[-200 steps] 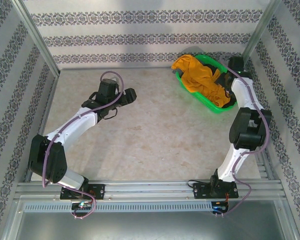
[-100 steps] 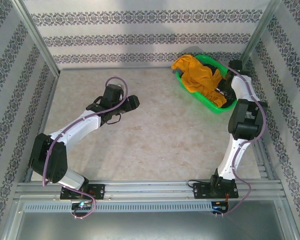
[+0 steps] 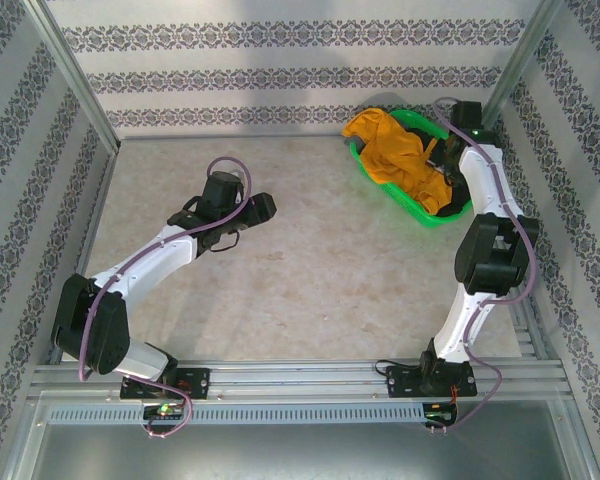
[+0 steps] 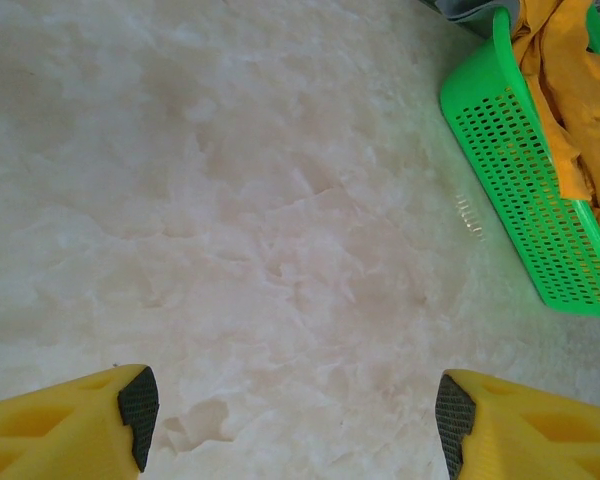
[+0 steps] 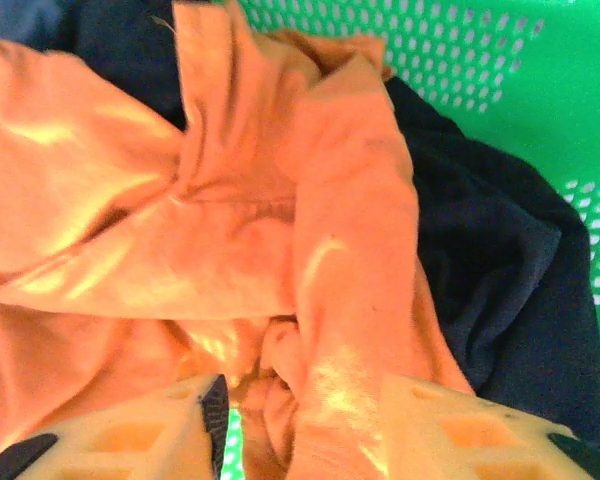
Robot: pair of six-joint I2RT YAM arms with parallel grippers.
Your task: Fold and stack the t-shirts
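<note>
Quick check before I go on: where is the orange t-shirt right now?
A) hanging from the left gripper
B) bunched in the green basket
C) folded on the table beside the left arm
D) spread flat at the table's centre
B: the orange t-shirt lies crumpled inside the green basket at the far right, on top of a dark t-shirt.

In the left wrist view we are losing the green basket (image 4: 520, 190) past the right edge. The orange-yellow t-shirt (image 5: 160, 230) is hiding most of the dark t-shirt (image 5: 490, 280), and we are not making out whether the right gripper (image 5: 300, 420) is pinching it.
</note>
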